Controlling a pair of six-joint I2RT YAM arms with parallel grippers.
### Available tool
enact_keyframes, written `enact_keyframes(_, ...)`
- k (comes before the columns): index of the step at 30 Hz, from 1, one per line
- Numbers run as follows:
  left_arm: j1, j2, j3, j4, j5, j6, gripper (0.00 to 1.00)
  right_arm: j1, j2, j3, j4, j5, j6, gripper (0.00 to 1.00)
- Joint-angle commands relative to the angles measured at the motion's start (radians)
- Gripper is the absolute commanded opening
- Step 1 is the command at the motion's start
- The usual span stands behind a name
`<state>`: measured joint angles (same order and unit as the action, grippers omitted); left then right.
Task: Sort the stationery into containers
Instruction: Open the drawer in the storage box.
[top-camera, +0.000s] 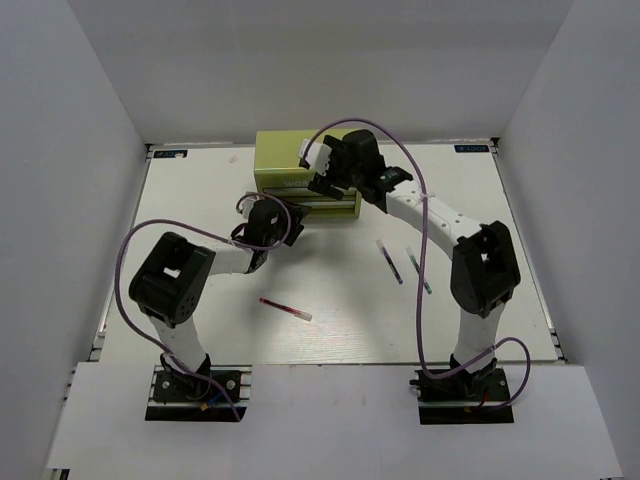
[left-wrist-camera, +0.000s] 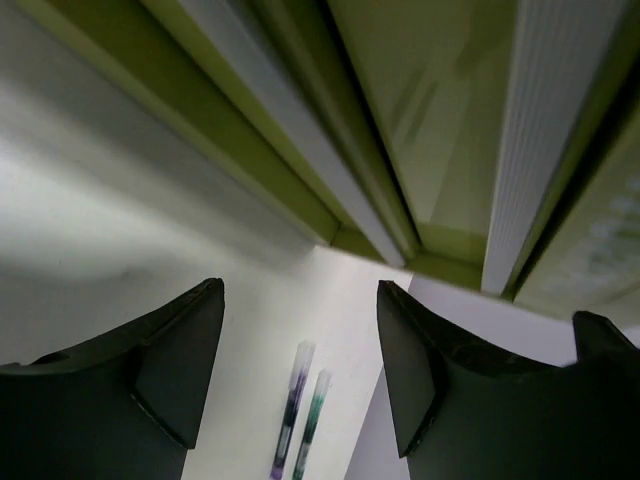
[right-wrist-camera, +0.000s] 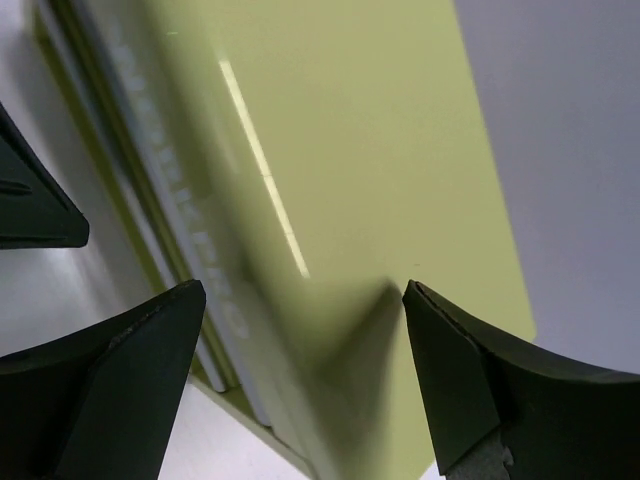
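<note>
The yellow-green cabinet (top-camera: 285, 160) stands at the back middle of the table, its drawers (top-camera: 330, 203) facing the arms. My right gripper (top-camera: 326, 180) hovers open at the cabinet's top (right-wrist-camera: 340, 150) front edge, nothing between its fingers (right-wrist-camera: 130, 380). My left gripper (top-camera: 284, 228) is open and empty just in front of the drawer fronts (left-wrist-camera: 300, 130), low over the table. A thin red pen (top-camera: 285, 309) lies in front of the left arm. Two thin dark pens (top-camera: 389, 262) (top-camera: 419, 270) lie side by side to the right, also showing between the left fingers as a purple pen (left-wrist-camera: 290, 410) and a green pen (left-wrist-camera: 312, 420).
Pale handle strips (left-wrist-camera: 535, 150) run along the drawer fronts. White walls close the table (top-camera: 200, 330) on the left, back and right. A dark gripper part (right-wrist-camera: 30, 200) shows at the left edge of the right wrist view.
</note>
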<state>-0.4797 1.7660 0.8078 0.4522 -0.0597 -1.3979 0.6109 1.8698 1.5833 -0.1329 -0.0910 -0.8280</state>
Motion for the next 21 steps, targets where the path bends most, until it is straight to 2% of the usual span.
enact_keyframes(1, 0.004, 0.038, 0.056, 0.088, -0.069, -0.053, 0.73, -0.019, 0.031, 0.092, -0.051, 0.053, 0.016, 0.86)
enact_keyframes(9, 0.004, 0.145, 0.097, 0.212, -0.127, -0.105, 0.71, -0.040, 0.069, 0.126, -0.097, 0.043, 0.030, 0.85)
enact_keyframes(16, 0.004, 0.190, 0.106, 0.285, -0.210, -0.125, 0.65, -0.046, 0.052, 0.096, -0.113, 0.022, 0.038, 0.84)
enact_keyframes(19, 0.004, 0.217, 0.106, 0.322, -0.221, -0.144, 0.56, -0.045, 0.049, 0.095, -0.122, 0.022, 0.035, 0.84)
enact_keyframes(21, -0.005, 0.231, 0.106, 0.355, -0.242, -0.154, 0.53, -0.046, 0.051, 0.095, -0.134, 0.022, 0.033, 0.84)
